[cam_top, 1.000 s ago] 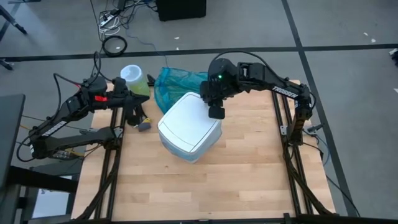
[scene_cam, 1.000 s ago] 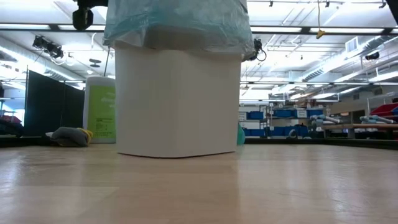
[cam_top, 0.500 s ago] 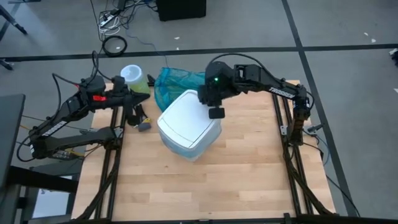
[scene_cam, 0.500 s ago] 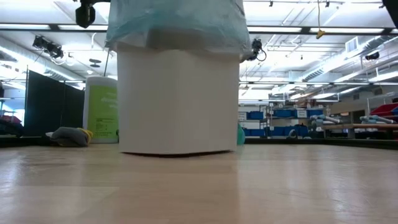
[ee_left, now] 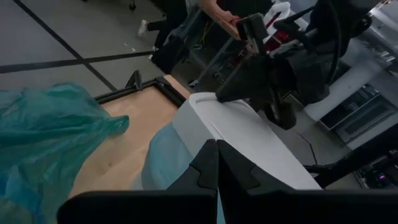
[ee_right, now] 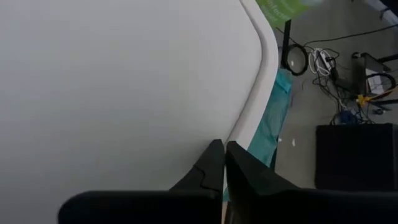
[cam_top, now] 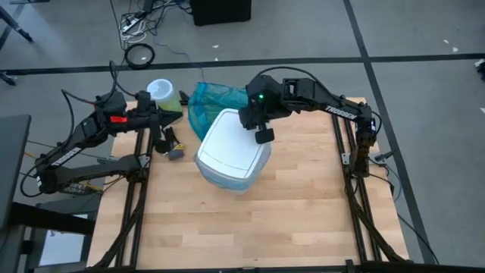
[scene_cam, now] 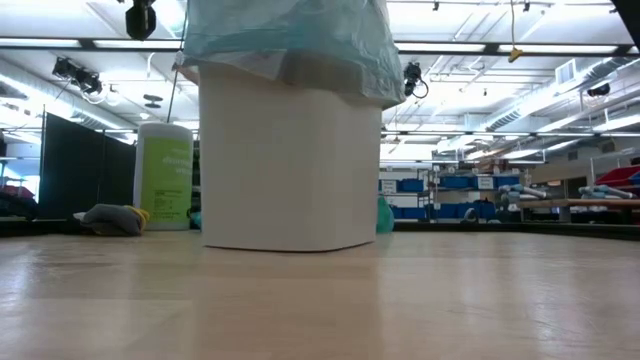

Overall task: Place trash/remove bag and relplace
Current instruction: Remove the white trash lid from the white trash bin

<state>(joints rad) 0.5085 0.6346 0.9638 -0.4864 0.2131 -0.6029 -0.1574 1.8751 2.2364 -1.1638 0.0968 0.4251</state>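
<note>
Bin mid-surface, lid on, sky-blue bag draped under lid rim. Right end effector fingers together, over lid's far-right edge, nearer arm. Left end effector fingers together, parked beside teal bag, bin to its right.

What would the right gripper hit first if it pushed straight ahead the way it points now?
Most likely the bin's white lid: the shut right gripper points at the lid's edge from just above. Whether it already touches is unclear; beyond that edge lies the blue bag.
</note>
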